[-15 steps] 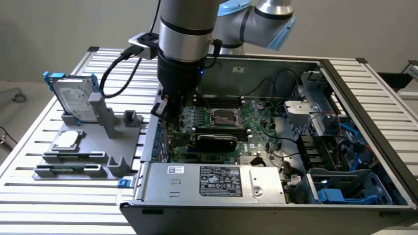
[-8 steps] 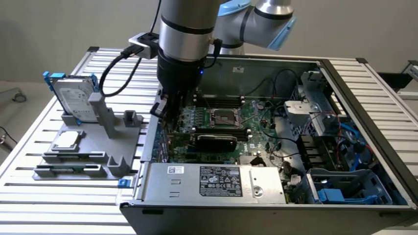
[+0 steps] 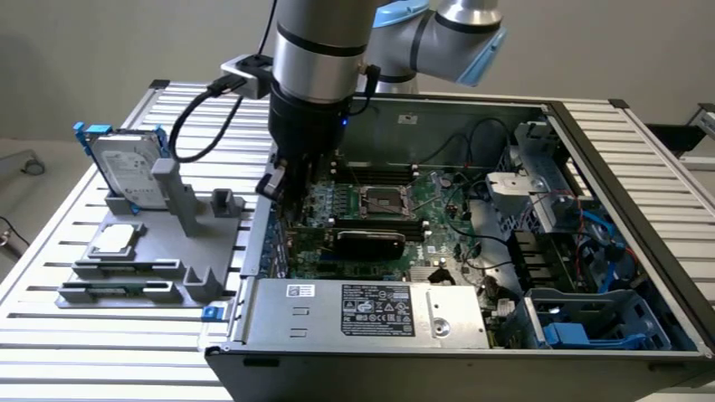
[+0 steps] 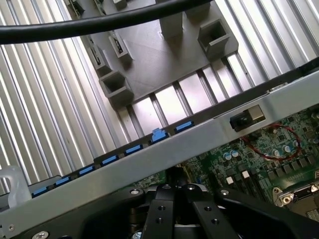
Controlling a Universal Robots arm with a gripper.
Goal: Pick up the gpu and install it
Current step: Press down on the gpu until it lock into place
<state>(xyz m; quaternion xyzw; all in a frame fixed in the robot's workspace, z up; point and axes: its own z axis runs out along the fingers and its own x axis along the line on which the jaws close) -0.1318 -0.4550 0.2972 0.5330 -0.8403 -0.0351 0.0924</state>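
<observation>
Table (image 3: 100, 335): a slatted metal surface is carrying the whole setup.
Computer case (image 3: 625, 167): it is lying open on the table, with the motherboard (image 3: 380, 205) facing up inside it.
Arm (image 3: 318, 75): it is reaching down into the case, near the wall on the exterior view's left.
Power supply (image 3: 369, 314): a silver box with a label is sitting at the near edge of the case.
Grey holder (image 3: 167, 251): it is standing on the table beside the case, on the exterior view's left.
Hard drive (image 3: 123, 167): silver with blue rails, it is standing upright in the holder.
Gpu (image 3: 369, 244): the black shroud is lying on the motherboard, just below the processor socket, near the arm's tip.
Gripper (image 4: 174, 191): the fingers are standing pressed together over the motherboard, just inside the case wall; whether something is pinched between them I cannot tell.
Processor chip (image 3: 115, 240): small and silver, it is resting flat on the holder.
</observation>
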